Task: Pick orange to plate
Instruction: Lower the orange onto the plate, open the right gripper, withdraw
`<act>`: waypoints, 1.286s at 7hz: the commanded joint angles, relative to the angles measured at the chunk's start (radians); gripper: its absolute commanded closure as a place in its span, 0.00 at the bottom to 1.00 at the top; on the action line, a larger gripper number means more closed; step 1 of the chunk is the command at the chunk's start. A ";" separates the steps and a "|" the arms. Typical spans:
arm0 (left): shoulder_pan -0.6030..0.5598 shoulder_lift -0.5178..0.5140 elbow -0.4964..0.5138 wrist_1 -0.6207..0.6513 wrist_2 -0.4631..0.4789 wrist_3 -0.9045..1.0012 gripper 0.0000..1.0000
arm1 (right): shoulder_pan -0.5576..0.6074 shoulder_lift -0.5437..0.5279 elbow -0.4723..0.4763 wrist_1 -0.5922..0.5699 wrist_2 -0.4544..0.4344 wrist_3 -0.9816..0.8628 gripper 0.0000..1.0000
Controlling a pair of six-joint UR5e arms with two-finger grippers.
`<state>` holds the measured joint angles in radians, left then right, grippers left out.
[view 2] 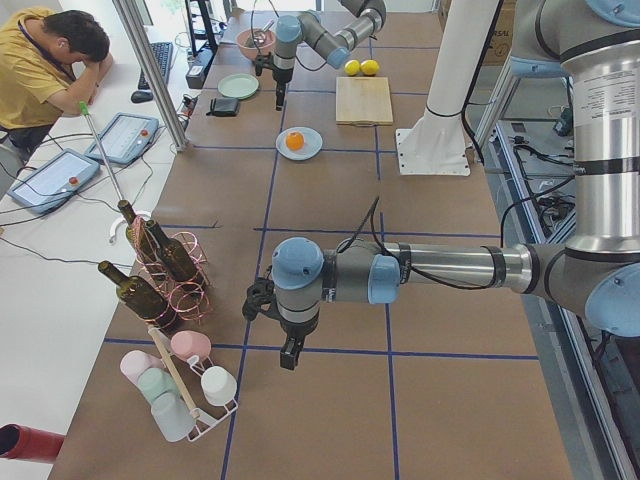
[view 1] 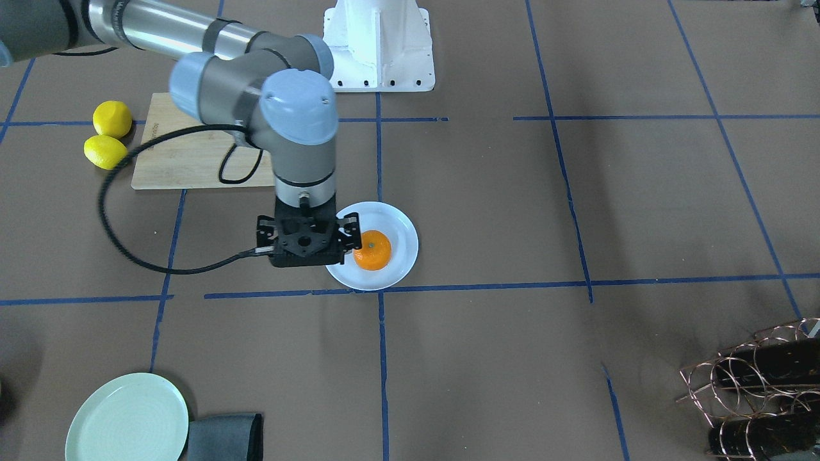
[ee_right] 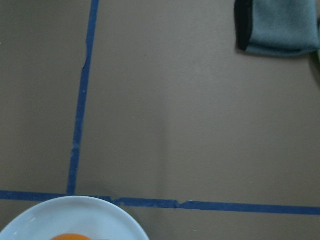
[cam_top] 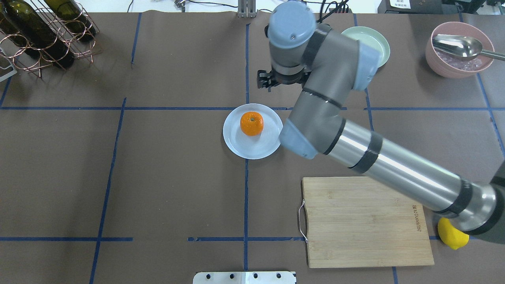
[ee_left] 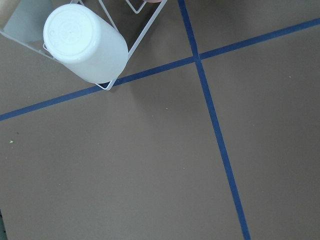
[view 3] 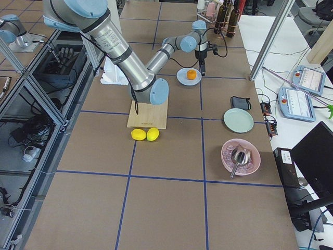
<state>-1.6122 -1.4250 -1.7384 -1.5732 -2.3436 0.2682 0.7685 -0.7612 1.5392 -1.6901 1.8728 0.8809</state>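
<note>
Your right gripper [cam_top: 270, 81] hangs above the table at about 1 o'clock from the plate [cam_top: 252, 149] in the overhead view, its jaws spread and empty. The orange [cam_top: 251, 123] lies on that plate, toward 12 o'clock, so the placing looks done and only the retreat seems left. The left gripper is empty; you cannot tell whether it is open or closed.

Count of items on the table:

- Orange [view 1: 372, 250]: one.
- Plates: two, a bluish plate [view 1: 398, 264] and a green plate [view 1: 127, 419].
- Lemons: two [view 1: 113, 118] [view 1: 105, 152].
- Board [cam_top: 363, 221]: one.
- Bowl [cam_top: 434, 59]: one, with one spoon [cam_top: 457, 45].
- Cloth [view 1: 224, 437]: one.
- Bottle rack [cam_top: 85, 49]: one. Bottles [cam_top: 23, 27]: at least two, exact count unclear.
- Cups [view 2: 217, 385]: five show.
- Arms [cam_top: 394, 165]: two.
</note>
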 commanded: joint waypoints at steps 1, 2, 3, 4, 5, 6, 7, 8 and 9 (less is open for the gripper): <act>0.000 0.000 0.002 0.001 -0.079 -0.067 0.00 | 0.246 -0.146 0.166 -0.112 0.203 -0.388 0.00; 0.000 0.003 -0.007 -0.002 -0.071 -0.070 0.00 | 0.359 -0.217 0.174 -0.126 0.279 -0.586 0.00; -0.002 0.005 -0.012 -0.004 -0.069 -0.069 0.00 | 0.477 -0.309 0.167 -0.128 0.355 -0.813 0.00; -0.002 0.005 -0.012 -0.004 -0.069 -0.069 0.00 | 0.561 -0.398 0.164 -0.129 0.379 -0.974 0.00; -0.002 0.005 -0.018 -0.004 -0.069 -0.069 0.00 | 0.612 -0.497 0.167 -0.122 0.373 -0.994 0.00; -0.002 0.005 -0.018 -0.004 -0.071 -0.067 0.00 | 0.662 -0.601 0.164 -0.094 0.370 -0.987 0.00; -0.002 0.006 -0.021 -0.004 -0.071 -0.066 0.00 | 0.705 -0.692 0.165 -0.076 0.367 -0.997 0.00; -0.002 0.006 -0.020 -0.008 -0.069 -0.063 0.00 | 0.716 -0.755 0.164 -0.045 0.365 -0.996 0.00; -0.002 0.006 -0.024 -0.008 -0.069 -0.061 0.00 | 0.721 -0.826 0.162 0.037 0.365 -0.991 0.00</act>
<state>-1.6137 -1.4192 -1.7592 -1.5800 -2.4134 0.2047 1.4747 -1.4974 1.7027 -1.7286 2.2390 -0.1123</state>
